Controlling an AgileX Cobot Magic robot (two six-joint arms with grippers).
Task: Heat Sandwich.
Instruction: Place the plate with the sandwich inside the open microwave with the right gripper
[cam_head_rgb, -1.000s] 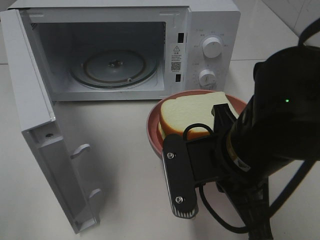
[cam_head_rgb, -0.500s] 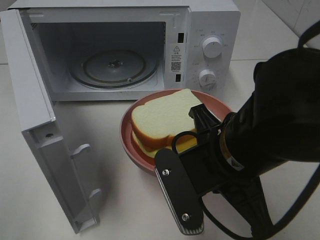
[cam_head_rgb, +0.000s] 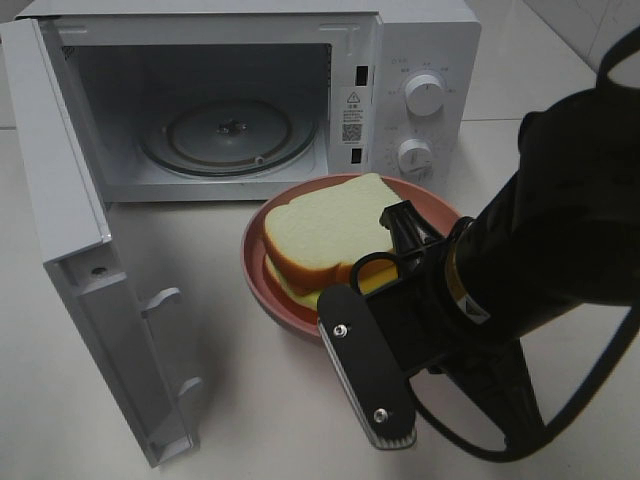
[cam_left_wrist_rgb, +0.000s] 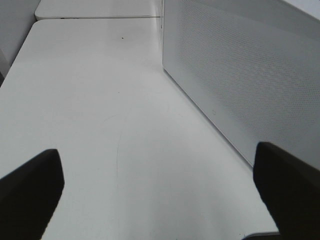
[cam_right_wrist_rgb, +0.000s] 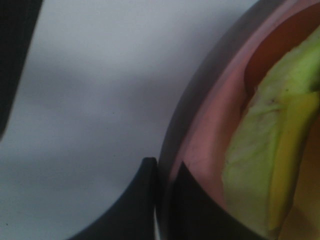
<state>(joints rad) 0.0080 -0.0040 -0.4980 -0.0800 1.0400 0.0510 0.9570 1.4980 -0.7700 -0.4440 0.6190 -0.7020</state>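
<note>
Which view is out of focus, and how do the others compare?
Right wrist view: too close, plate and sandwich blurred. Exterior high view: sharp, evenly lit. Left wrist view: fairly sharp, microwave wall's dot pattern visible.

Bulky black right arm (cam_head_rgb: 560, 230) sits low on the right of the high view, wrist angled up-left. Black right gripper (cam_right_wrist_rgb: 167, 167) pinched tight on rim of round salmon-pink plate (cam_right_wrist_rgb: 200, 150). Black left gripper (cam_left_wrist_rgb: 156, 167): fingers spread wide, empty.
</note>
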